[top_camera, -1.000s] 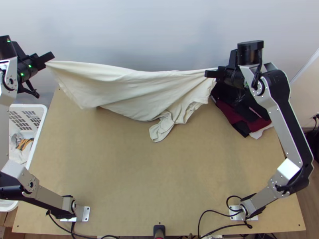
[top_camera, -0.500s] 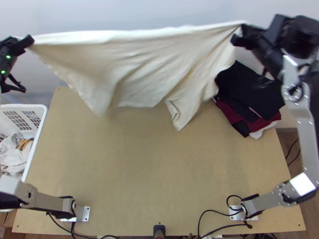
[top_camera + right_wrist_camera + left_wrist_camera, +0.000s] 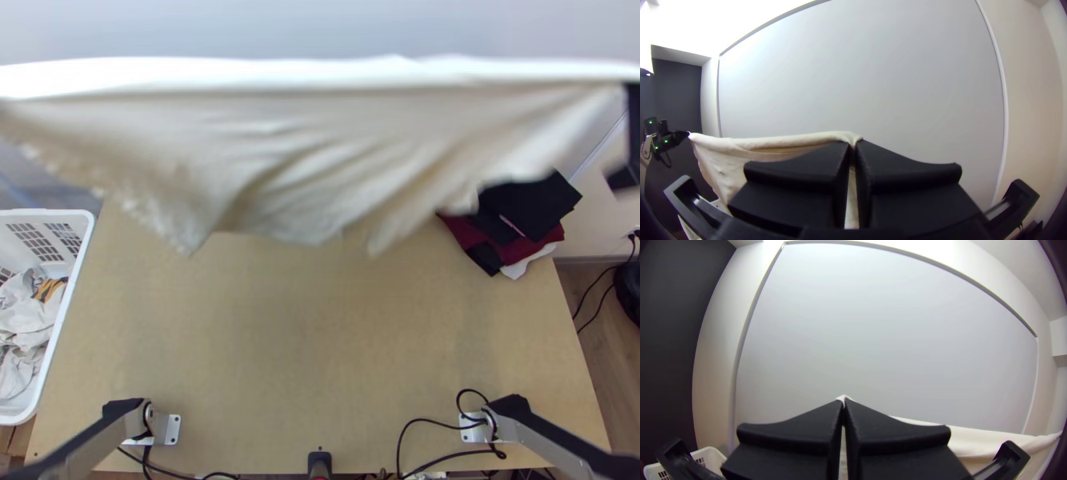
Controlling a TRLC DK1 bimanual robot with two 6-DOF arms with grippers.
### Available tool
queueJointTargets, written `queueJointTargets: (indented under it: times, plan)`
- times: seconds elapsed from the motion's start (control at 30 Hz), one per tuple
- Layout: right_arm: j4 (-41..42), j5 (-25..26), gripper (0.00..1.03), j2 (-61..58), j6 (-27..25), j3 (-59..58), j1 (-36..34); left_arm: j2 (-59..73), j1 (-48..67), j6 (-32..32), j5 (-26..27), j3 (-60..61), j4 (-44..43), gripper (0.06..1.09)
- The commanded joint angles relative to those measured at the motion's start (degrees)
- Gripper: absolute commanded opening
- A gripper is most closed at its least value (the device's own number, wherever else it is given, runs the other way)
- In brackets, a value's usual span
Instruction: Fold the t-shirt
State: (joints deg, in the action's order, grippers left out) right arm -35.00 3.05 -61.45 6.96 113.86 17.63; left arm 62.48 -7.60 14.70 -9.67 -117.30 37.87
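Stretched between both grippers, the cream t-shirt (image 3: 304, 160) hangs in the air over the far part of the table in the top view, its lower edge blurred and uneven. My right gripper (image 3: 628, 164) is partly in sight at that view's right edge. In the left wrist view my left gripper (image 3: 843, 406) is shut on one end of the shirt's upper edge (image 3: 969, 440). The right wrist view has my right gripper (image 3: 855, 149) shut on the other end of the cloth (image 3: 769, 144), which runs taut across to the left arm's gripper.
A stack of dark, maroon and white folded clothes (image 3: 532, 220) lies at the table's far right corner. Left of the table (image 3: 320, 344) stands a white laundry basket (image 3: 68, 288) with clothes inside. Black cables (image 3: 432, 436) lie along the near edge.
Both arms have risen and spread apart, towards the left and right edges of the top view. The shirt has lifted with them and is pulled wider; its lower part has come off the table.
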Motion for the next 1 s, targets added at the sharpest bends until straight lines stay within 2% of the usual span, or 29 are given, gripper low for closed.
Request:
queueJointTargets:
  times: [0.0,0.2,0.37,0.6,0.8,0.97]
  plan:
    - [1.3,1.3,0.03,7.7,-0.5,-5.2,0.1,-8.5,0.4,-1.0,-0.7,6.1,-2.8,0.1]
    - [-1.1,1.3,0.03,14.3,-0.5,-10.2,0.6,-22.0,2.5,1.1,0.5,21.5,-2.6,0.09]
    - [-3.1,1.3,0.03,14.4,1.7,-14.3,2.8,-28.3,2.7,3.0,4.2,31.4,1.9,0.09]
    - [-2.4,1.2,0.03,18.3,8.5,-37.2,7.9,-36.5,3.1,3.1,7.0,54.4,4.1,0.09]
    - [7.1,0.1,0.03,18.8,11.8,-57.0,10.5,-36.2,3.0,4.1,9.0,69.9,-3.3,0.1]
    - [15.1,-1.6,0.03,14.2,12.8,-63.7,10.1,-28.5,2.6,4.9,9.8,75.5,-13.5,0.09]
